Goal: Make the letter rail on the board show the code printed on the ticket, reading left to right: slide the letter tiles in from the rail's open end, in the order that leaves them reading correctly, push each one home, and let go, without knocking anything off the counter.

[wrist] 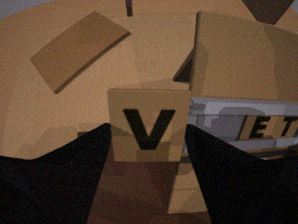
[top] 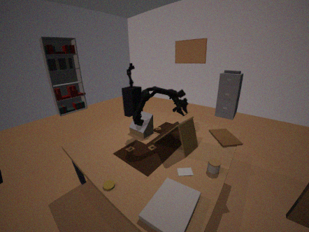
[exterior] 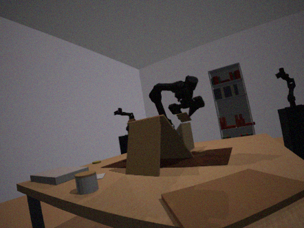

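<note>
The black end effector pinches a tan square letter tile marked V in mid-air beside the sloped tan board on the tabletop. The white ticket appears to read VET. Apparently E and T are seated already; only V remains.

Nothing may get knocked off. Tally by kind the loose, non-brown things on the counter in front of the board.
can: 1
note: 1
slab: 1
disc: 1
Total: 4
</note>
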### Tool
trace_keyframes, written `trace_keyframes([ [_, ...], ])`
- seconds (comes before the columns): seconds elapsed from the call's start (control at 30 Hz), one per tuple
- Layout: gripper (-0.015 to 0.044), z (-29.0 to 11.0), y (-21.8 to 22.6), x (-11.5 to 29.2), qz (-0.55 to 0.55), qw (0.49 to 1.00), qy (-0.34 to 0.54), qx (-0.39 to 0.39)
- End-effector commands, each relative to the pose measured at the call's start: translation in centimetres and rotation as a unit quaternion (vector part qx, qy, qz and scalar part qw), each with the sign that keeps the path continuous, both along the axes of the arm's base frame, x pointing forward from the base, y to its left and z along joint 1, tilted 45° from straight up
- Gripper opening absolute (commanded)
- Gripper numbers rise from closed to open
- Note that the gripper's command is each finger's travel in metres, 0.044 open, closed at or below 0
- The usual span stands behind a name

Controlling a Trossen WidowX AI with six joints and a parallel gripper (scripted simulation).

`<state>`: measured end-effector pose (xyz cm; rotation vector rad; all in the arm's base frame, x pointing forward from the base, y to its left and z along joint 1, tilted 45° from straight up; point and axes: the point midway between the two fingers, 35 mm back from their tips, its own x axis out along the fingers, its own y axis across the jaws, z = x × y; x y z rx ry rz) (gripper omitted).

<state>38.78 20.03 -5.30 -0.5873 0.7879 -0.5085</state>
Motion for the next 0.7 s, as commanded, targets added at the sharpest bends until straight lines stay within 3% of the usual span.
trace_keyframes([
  [0.0,0.0,-2.1,1.2,-0.4,0.005,1.0,-0.01,-0.01],
  [0.37,0.0,-5.0,2.5,-1.3,0.014,0.999,-0.022,-0.022],
  [0.67,0.0,-7.0,-0.4,1.7,0.014,0.999,-0.023,-0.023],
])
